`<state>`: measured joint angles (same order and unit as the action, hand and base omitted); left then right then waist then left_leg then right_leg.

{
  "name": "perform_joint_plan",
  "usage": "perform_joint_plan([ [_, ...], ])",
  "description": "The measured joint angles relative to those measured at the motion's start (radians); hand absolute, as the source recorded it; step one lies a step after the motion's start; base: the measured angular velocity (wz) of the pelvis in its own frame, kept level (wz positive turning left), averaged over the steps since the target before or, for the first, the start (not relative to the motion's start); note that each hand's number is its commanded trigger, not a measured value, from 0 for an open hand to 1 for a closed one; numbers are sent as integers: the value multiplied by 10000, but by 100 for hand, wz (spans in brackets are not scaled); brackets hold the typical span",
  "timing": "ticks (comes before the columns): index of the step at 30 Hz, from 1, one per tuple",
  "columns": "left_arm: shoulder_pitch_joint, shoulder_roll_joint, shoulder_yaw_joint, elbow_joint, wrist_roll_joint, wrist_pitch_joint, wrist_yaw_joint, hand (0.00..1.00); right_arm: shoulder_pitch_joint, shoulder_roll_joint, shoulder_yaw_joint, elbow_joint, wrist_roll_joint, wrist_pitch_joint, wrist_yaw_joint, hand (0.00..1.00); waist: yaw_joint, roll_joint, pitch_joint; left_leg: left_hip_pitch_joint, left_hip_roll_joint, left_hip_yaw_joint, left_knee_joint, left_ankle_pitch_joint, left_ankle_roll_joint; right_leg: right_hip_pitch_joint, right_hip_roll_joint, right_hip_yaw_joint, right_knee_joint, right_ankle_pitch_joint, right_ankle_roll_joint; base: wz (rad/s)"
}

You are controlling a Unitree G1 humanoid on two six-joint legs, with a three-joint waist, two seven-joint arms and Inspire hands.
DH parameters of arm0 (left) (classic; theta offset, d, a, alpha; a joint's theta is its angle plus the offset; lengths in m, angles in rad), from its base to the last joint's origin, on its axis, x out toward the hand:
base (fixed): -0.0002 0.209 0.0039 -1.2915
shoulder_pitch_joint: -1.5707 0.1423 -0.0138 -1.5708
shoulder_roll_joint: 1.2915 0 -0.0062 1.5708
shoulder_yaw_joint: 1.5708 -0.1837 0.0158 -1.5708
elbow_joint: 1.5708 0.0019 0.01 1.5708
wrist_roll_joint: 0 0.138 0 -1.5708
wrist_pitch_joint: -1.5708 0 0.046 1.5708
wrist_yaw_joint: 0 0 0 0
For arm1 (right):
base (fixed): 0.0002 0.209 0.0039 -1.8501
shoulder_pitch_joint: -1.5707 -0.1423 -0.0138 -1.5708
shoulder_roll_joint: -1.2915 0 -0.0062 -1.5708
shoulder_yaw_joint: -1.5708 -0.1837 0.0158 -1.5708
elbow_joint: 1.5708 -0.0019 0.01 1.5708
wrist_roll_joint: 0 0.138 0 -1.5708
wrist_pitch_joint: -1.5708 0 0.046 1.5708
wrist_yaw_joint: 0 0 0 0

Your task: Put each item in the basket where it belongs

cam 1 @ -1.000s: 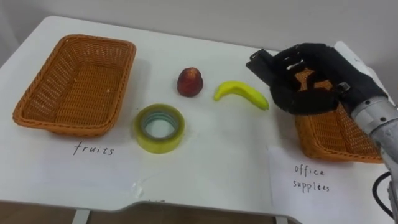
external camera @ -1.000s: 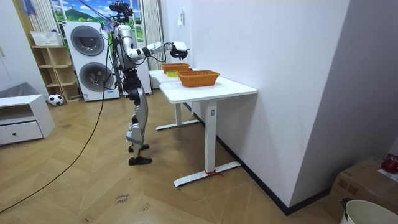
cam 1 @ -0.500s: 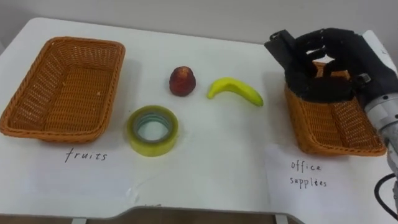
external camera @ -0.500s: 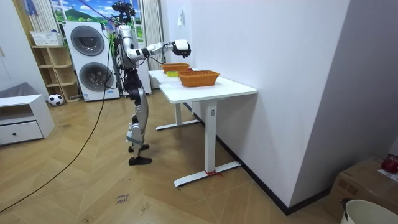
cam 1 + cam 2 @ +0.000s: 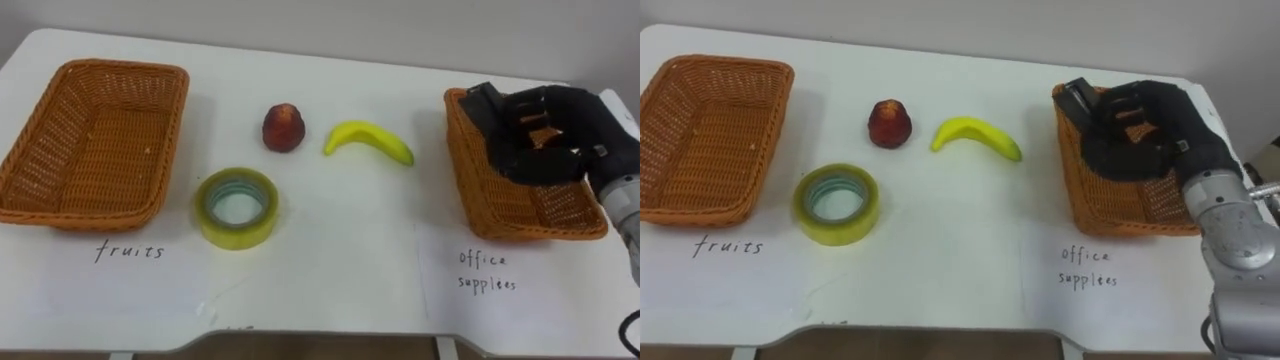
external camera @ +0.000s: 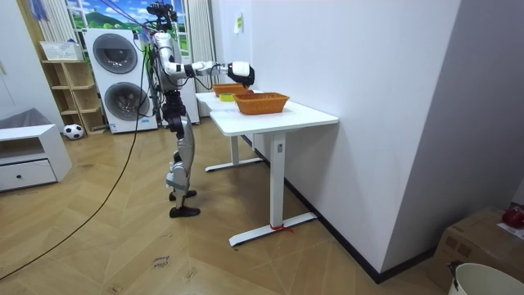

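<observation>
Right hand [image 5: 548, 135], fingers curled round black object [image 5: 487, 101], now low over office-supplies basket [image 5: 468, 182] — 1 s ago already near it. Release likely next; 3 items unsorted — banana, red fruit [image 5: 283, 126], tape roll [image 5: 235, 206].

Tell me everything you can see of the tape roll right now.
The tape roll is a wide yellow-green ring, glossy and translucent like packing tape, with a greyish inner core. It lies flat, hole up, on the white table, apart from the fruits basket to its left and the red fruit behind it. Only the table touches it.
</observation>
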<state>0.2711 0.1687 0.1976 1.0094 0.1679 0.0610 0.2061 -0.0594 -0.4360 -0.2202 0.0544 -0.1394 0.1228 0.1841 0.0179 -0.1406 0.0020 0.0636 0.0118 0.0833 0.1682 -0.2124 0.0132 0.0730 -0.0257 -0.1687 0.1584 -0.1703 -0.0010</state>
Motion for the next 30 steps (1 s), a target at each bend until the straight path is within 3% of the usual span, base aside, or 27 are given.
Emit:
perform_joint_plan([
  [13,11,4,-7,49,-14,-5,41,0,3,-16,-124,196,167,-10,-356,100,-115,77,41,79,6,82,-2,0,0,-15,4,56,5,0,0,0],
  [30,-52,26,-4,34,-17,-14,80,0,235,-15,-96,932,383,-28,-411,100,-86,27,-12,362,94,276,-97,-7,-6,134,108,295,118,11,-18,-3],
])
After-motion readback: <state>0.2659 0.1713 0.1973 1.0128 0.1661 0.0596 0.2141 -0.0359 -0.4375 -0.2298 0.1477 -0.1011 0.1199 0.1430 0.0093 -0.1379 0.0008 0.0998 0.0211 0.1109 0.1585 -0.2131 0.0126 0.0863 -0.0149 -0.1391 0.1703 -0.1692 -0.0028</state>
